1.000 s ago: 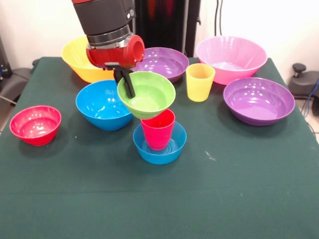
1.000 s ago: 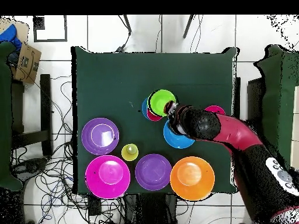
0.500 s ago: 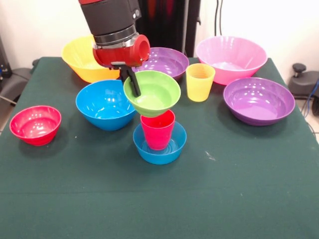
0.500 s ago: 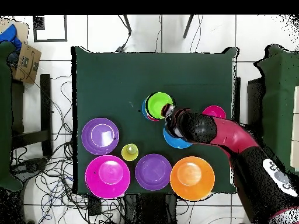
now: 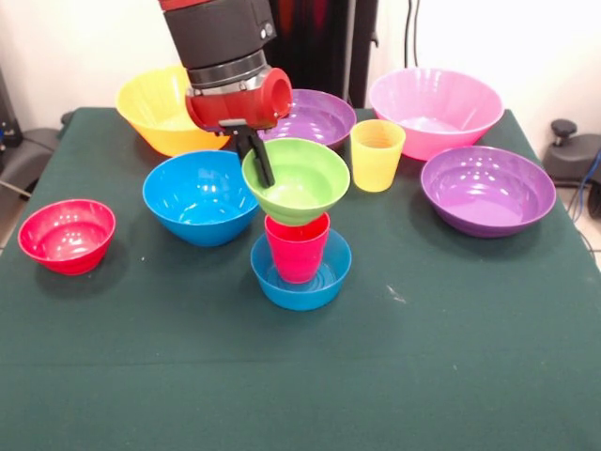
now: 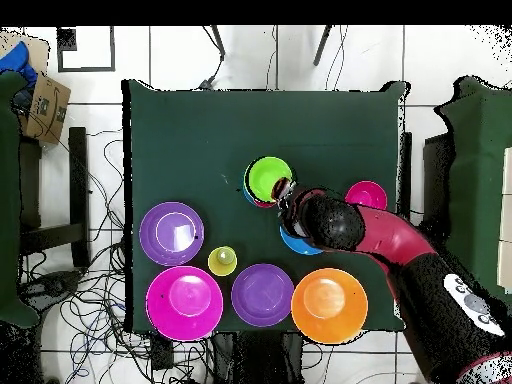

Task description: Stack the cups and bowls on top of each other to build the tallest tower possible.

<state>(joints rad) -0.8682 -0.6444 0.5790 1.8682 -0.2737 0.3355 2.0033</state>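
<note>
Claw pinches the near-side rim of the lime green bowl, one black finger inside, bowl held above the mouth of the red cup. Cup stands upright in the small blue bowl, near the middle of the dark green cloth surface. Yellow cup stands apart between two glossy purple bowls. White tiled floor and loose cables surround the surface.

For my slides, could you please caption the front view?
Gripper shut on lime green plastic bowl's rim, over red ribbed cup standing in small blue bowl.
</note>
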